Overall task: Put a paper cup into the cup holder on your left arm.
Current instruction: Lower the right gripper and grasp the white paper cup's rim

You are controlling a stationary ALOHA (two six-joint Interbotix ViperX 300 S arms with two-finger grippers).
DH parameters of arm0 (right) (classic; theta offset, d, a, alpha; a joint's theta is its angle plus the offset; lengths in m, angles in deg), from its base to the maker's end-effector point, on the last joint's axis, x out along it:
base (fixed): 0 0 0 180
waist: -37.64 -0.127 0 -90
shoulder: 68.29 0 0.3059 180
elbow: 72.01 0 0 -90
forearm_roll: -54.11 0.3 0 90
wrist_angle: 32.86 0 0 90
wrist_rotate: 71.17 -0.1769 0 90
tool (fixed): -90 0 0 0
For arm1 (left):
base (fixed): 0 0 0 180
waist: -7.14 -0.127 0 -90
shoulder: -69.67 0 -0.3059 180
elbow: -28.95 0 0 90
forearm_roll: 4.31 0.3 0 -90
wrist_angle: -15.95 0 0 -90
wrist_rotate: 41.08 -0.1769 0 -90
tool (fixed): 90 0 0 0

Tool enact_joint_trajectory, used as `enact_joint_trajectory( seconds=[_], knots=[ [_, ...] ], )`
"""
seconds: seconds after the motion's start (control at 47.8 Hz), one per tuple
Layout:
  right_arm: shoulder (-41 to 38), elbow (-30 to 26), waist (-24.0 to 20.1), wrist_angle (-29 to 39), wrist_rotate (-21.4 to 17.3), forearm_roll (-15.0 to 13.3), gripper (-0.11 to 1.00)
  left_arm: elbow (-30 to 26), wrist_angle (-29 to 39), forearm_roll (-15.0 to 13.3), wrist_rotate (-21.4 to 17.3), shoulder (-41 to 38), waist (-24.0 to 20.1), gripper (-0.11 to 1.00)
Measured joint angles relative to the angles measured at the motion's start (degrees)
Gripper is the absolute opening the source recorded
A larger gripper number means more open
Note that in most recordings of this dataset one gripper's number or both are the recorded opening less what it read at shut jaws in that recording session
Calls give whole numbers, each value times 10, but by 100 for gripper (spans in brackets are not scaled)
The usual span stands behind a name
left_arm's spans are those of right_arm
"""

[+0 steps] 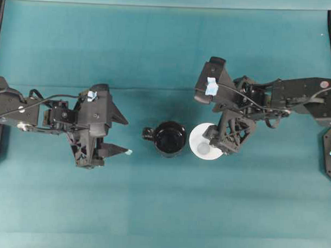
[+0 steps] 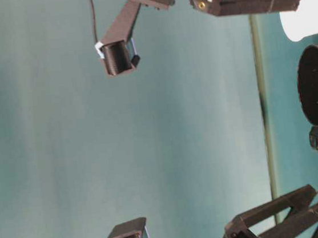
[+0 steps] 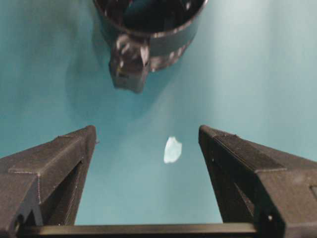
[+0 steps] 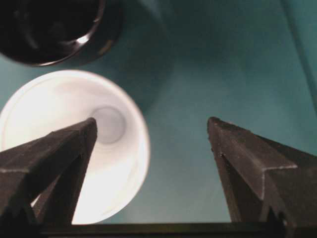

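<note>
- Right pincer (image 1: 218,143) hangs over the paper cup (image 1: 200,140), spread wide and holding nothing; in the right wrist view one finger (image 4: 59,163) lies across the cup's open mouth while the other stands over bare tabletop beside the cup.
- Left pincer (image 1: 121,136) is likewise spread wide and empty, its tips pointing toward the cup holder (image 1: 169,138) from the left of the overhead view, apart from it.
- Paper cup stands upright on the teal tabletop (image 1: 162,211), its mouth up and its small pale base visible inside, just to the right of the cup holder and close to touching it; whether the two rims meet cannot be told.
- Cup holder sits upright near the middle of the tabletop, glossy black, its knobby handle (image 3: 128,62) turned toward the left pincer.
- A small pale scrap (image 3: 172,149) shows between the left pincer's fingers in the left wrist view.
- Left arm (image 1: 24,111) reaches in from the left edge, the right arm (image 1: 297,96) from the right edge.
</note>
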Motion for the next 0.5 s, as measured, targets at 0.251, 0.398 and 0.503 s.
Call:
enact_joint_trajectory(
  seconds=[0.251, 0.398, 0.503],
  knots=[
    [-38, 0, 4, -1, 1, 1, 92, -1, -1, -1, 0, 1, 0, 87],
    [-43, -6, 1, -2, 0, 0, 92, -1, -1, 0, 0, 0, 0, 87],
    [-44, -8, 0, -2, 0, 1, 91, -1, -1, 0, 0, 1, 0, 87]
  ],
)
